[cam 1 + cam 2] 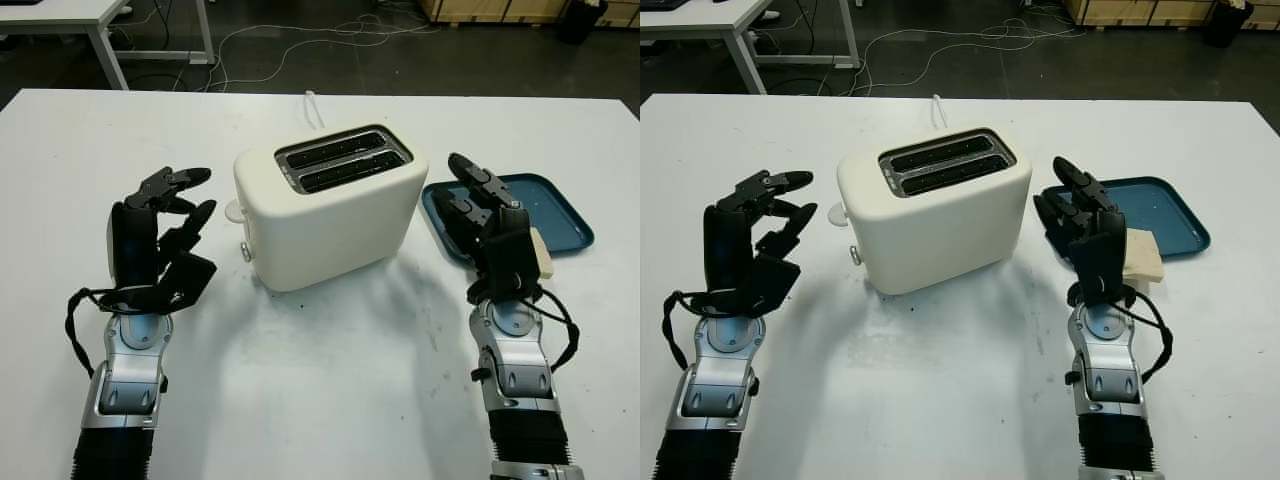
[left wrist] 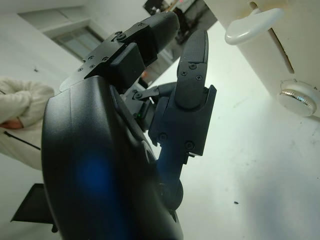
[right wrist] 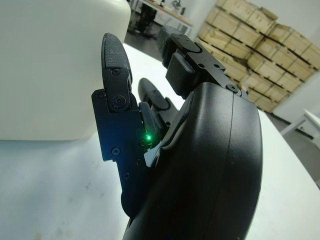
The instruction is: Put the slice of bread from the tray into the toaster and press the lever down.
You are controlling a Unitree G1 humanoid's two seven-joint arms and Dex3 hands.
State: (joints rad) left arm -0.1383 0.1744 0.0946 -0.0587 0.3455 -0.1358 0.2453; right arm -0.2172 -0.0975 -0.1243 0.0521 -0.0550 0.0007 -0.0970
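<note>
While both arms are reaching in from the near edge of the white table (image 1: 320, 400), a cream two-slot toaster (image 1: 330, 205) is standing at its middle, both slots empty. Its lever (image 1: 234, 210) and a small metal knob (image 1: 245, 252) are projecting from the end facing the left hand; the left wrist view is showing the lever (image 2: 252, 22) up near the top of its track, with the knob (image 2: 298, 99) below it.

Left hand (image 1: 160, 235): hovering beside the toaster's lever end, apart from it, holding nothing, fingers (image 1: 185, 177) loosely bent and pointing toward the toaster.

Right hand (image 1: 1087, 232): hovering between the toaster and a blue tray (image 1: 1170, 215), open, fingers (image 1: 1072, 175) extended and separated, gripping nothing.

Slice of bread (image 1: 1140, 258): lying at the tray's near edge, just beside the right wrist. The hand is covering part of it, but it can be seen overhanging the rim.

A white power cord (image 1: 312, 103) is running from behind the toaster toward the far table edge. Cables are trailing across the dark floor beyond, and stacked wooden crates (image 3: 260, 55) are standing in the background of the right wrist view. A person's pale sleeve (image 2: 20, 107) is cut off at the edge of the left wrist view.
</note>
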